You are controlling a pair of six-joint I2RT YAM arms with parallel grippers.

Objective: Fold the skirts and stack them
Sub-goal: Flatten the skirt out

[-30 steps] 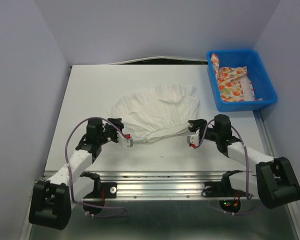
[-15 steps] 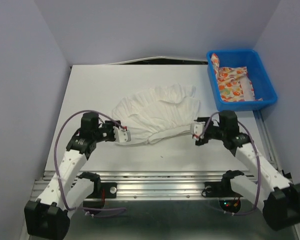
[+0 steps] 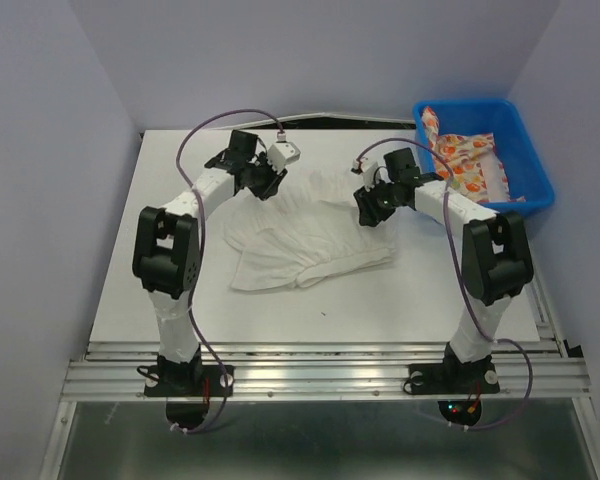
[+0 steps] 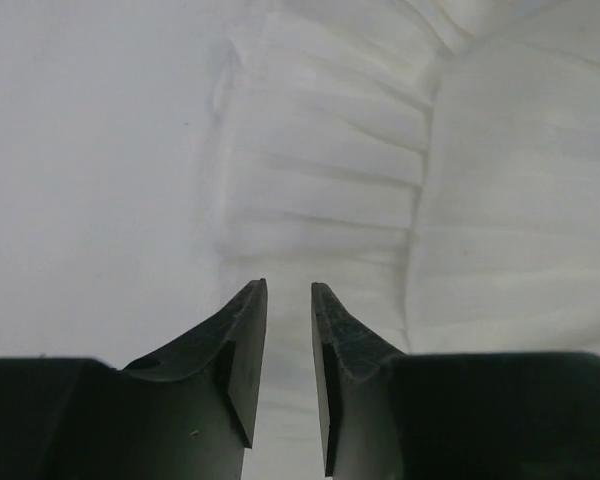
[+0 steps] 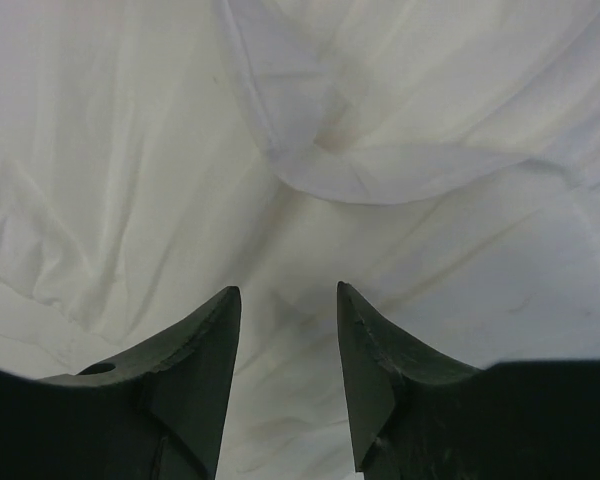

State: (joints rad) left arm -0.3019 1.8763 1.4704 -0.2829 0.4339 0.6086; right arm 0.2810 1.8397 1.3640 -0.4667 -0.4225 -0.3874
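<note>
Under the narrowly parted left tool [image 4: 288,290], the pleated hem of the white skirt [image 4: 330,190] meets smooth table [image 4: 90,150]; the spread right tool [image 5: 288,292] overhangs soft creases.

The white tiered-ruffle cloth skirt [image 3: 310,240] lay mid-desk [image 3: 180,290]. At the far right stood the blue plastic bin [image 3: 472,118], with the cream blotchy-print skirt [image 3: 462,165] inside. Over the white skirt's far edge hung the left hand [image 4: 288,290] and, to its right, the right hand [image 5: 288,292].

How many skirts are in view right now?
2: the white skirt spread on the table, the printed skirt inside the blue bin; others could hide beneath it.
</note>
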